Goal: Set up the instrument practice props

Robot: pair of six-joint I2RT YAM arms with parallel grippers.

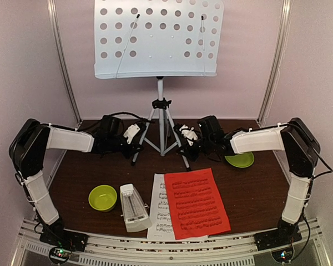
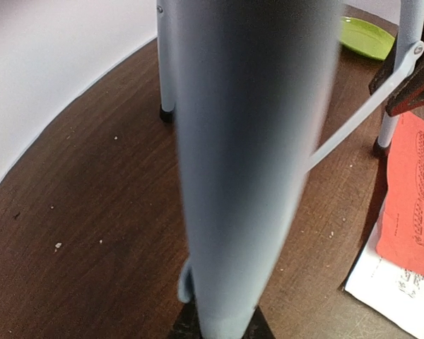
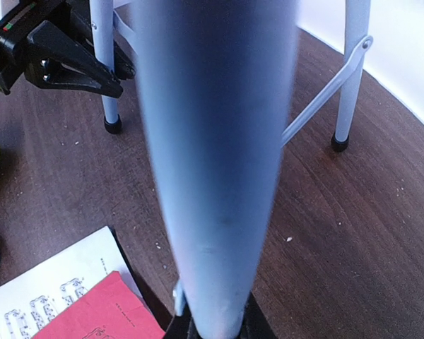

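**Both grippers clamped on the stand's legs**

You have the music stand (image 1: 158, 39) upright at the top centre of the overhead view, with its perforated desk facing you and its tripod on the dark table (image 1: 77, 183).

Your left gripper (image 1: 134, 134) is pinched on the left leg (image 2: 247, 176). That leg fills the middle of the left wrist view as a pale blur.

Your right gripper (image 1: 187, 136) is likewise pressed onto the right leg (image 3: 212, 176).

Lower centre-right, the red sheet (image 1: 197, 202) lies flat, overlapping the white sheet (image 1: 159, 213), which peeks out along its left side.

Just left of the sheets, the metronome (image 1: 134, 208) sits near the front edge, with the lime-green bowl (image 1: 102, 198) beside it.

The lime-green plate (image 1: 240, 160) lies at centre right, partly under your right arm.
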